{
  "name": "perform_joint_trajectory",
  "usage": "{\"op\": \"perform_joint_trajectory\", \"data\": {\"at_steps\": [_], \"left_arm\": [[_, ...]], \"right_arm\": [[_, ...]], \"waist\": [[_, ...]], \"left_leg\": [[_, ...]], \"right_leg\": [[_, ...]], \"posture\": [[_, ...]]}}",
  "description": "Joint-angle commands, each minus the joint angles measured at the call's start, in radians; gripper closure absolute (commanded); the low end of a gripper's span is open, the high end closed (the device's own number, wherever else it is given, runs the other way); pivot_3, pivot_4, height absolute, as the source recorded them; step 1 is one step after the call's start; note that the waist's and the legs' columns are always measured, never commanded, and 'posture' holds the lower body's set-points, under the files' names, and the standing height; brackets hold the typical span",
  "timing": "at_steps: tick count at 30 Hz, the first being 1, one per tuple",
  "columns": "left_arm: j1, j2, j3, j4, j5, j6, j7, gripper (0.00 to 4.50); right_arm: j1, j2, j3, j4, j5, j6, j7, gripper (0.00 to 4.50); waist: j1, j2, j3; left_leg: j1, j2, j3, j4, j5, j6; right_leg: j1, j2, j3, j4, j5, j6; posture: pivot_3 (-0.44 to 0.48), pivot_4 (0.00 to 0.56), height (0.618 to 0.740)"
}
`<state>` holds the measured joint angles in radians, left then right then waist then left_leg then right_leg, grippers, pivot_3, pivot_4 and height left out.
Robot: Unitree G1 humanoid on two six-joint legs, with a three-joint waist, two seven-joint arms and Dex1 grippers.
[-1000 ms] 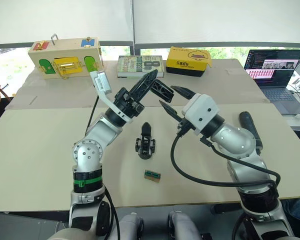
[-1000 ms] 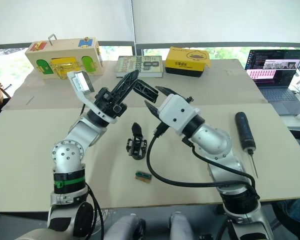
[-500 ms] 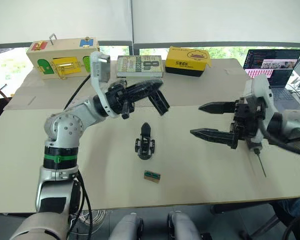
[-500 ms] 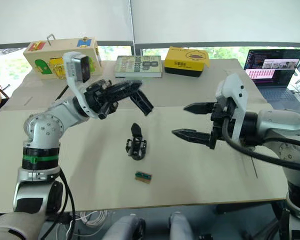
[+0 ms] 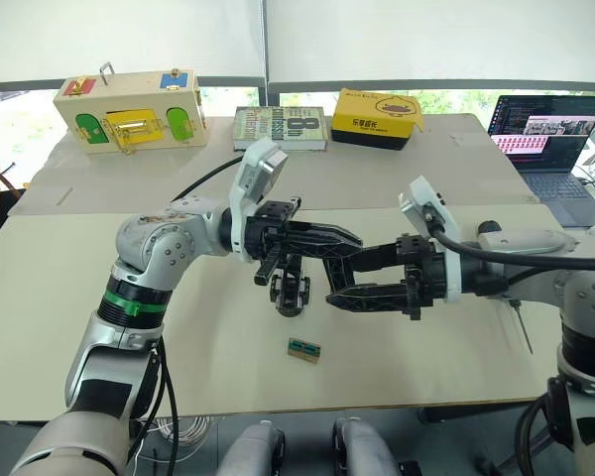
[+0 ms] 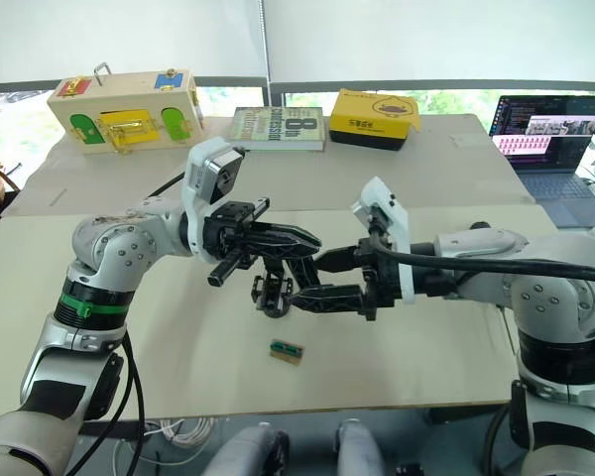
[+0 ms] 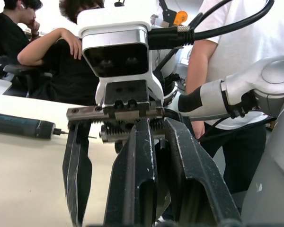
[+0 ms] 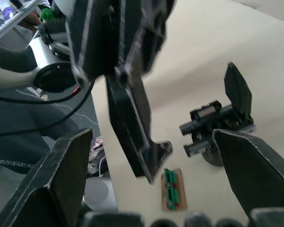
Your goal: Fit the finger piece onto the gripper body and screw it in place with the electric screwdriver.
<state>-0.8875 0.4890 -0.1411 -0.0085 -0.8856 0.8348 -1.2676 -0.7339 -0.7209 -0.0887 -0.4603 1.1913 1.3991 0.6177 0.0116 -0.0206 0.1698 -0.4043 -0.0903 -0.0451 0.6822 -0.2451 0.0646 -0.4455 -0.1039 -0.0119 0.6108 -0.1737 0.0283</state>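
The gripper body [image 5: 290, 290], black with a pointed finger, lies on the table [image 5: 79, 327] at the middle. Just above and beside it, my left gripper [image 5: 357, 241] points right with its fingers together and the black finger piece held between them. From the right, my right gripper [image 5: 335, 283] reaches in open, its fingertips close beside my left gripper's fingers, well above the table. The electric screwdriver [image 7: 19, 126] lies on the table behind my right arm; its thin bit [image 5: 521, 332] pokes out. The finger piece hangs down from my left gripper's fingers.
A small green-topped block [image 5: 302, 349] lies near the table's front edge. At the back stand a wooden latch box [image 5: 129, 109], a book [image 5: 280, 127] and a yellow box [image 5: 377, 117]; a laptop [image 5: 545, 129] sits far right. People [image 7: 217, 28] stand and sit beyond the table.
My left gripper has dropped toward the gripper body and its fingers have stayed together. My right gripper has swung left from the table's right side to beside the finger piece in my left gripper, staying open.
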Motion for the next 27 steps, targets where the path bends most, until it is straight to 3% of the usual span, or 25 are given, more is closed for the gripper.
{"op": "perform_joint_trajectory", "data": {"at_steps": [1, 19, 23, 27], "left_arm": [[-0.027, 0.002, 0.014, -0.029, 0.016, 0.005, -0.001, 4.50], [-0.002, -0.006, -0.011, -0.043, 0.103, 0.001, 0.000, 4.50], [0.001, -0.006, -0.012, -0.042, 0.108, -0.001, -0.001, 4.50], [0.005, -0.006, -0.012, -0.036, 0.117, -0.006, -0.003, 4.50]], "right_arm": [[-0.023, 0.023, -0.022, 0.005, 0.061, 0.021, -0.065, 0.02], [-0.027, 0.020, 0.005, 0.015, 0.128, 0.029, -0.147, 0.02], [-0.028, 0.033, 0.006, 0.015, 0.144, 0.017, -0.168, 1.11], [-0.023, 0.029, 0.013, 0.009, 0.159, 0.010, -0.177, 2.62]], "waist": [[0.001, 0.000, 0.000], [0.000, 0.000, 0.000], [0.000, 0.000, 0.000], [0.000, 0.000, 0.000]], "left_leg": [[0.000, 0.000, 0.000, 0.000, 0.000, 0.000], [0.000, -0.001, 0.000, 0.000, 0.000, 0.001], [0.000, -0.001, 0.000, 0.000, 0.000, 0.001], [0.000, -0.001, 0.000, 0.000, 0.000, 0.001]], "right_leg": [[0.000, 0.000, 0.000, 0.000, 0.000, 0.000], [0.000, 0.005, 0.000, 0.000, 0.000, 0.000], [0.000, 0.005, 0.000, 0.000, 0.000, 0.000], [0.000, 0.005, 0.000, 0.001, 0.000, 0.000]], "posture": [[0.000, 0.150, 0.740], [0.000, 0.150, 0.740], [0.000, 0.150, 0.740], [0.000, 0.150, 0.740]]}}
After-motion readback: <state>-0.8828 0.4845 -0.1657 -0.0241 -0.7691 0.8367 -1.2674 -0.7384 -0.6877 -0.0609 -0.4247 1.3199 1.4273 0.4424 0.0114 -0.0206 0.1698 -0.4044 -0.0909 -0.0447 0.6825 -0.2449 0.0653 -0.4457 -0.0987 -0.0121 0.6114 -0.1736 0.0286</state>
